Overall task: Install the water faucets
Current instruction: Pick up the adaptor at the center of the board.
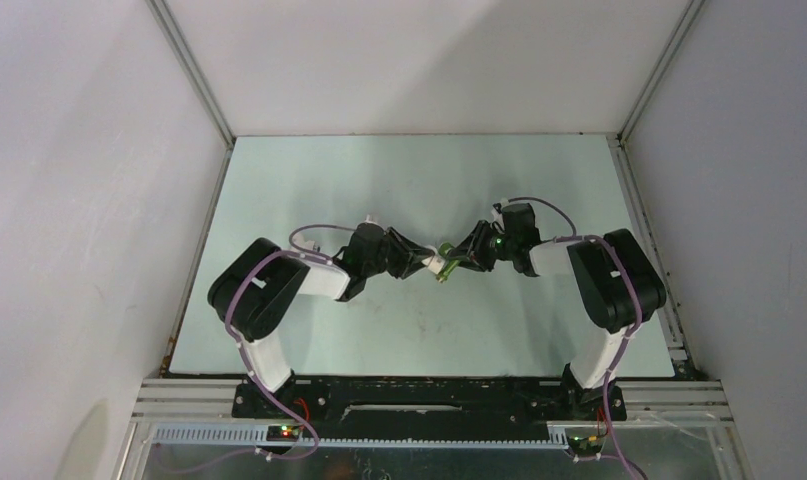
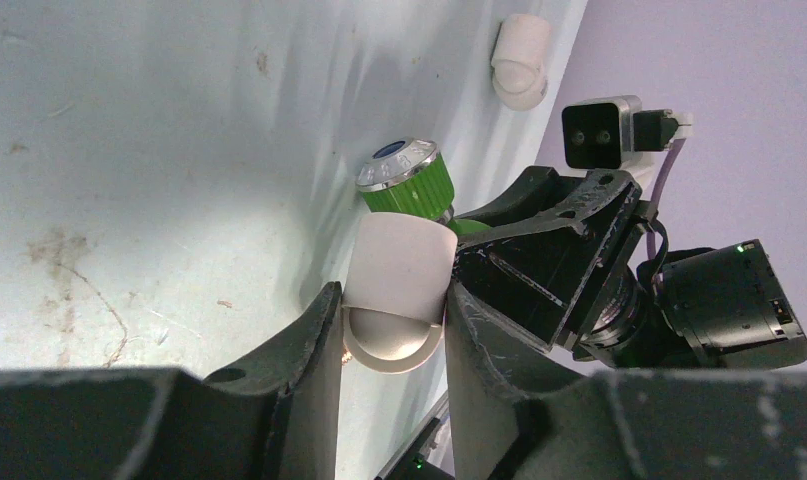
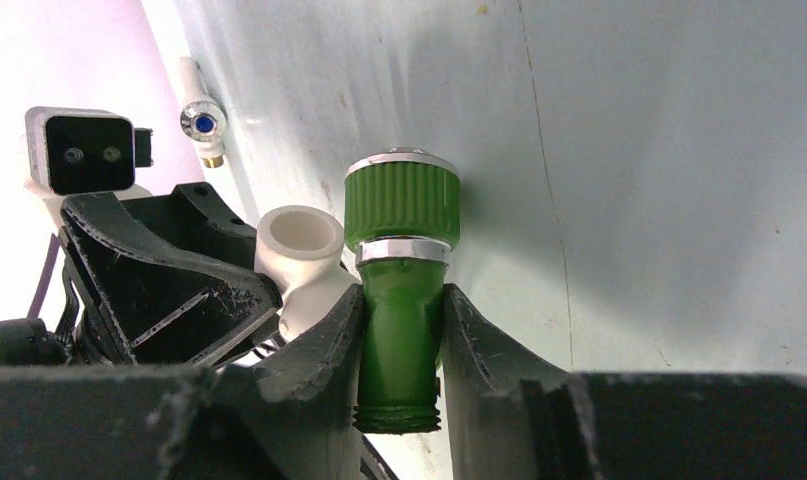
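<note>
Your pale green table [image 1: 379,180] is scuffed and stained. A stubby white fitting [image 2: 520,60] lies on it near one walled edge, and a white faucet [image 3: 200,118] lies near another.

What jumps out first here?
Mid-table, the right pincer, shut on the green faucet, meets the left pincer, shut on a white fitting; the two parts sit side by side. A white faucet lies apart on the table.

No legible text, no brands or numbers, faint print on a black motor housing [image 3: 1,340] (unreadable) —
</note>
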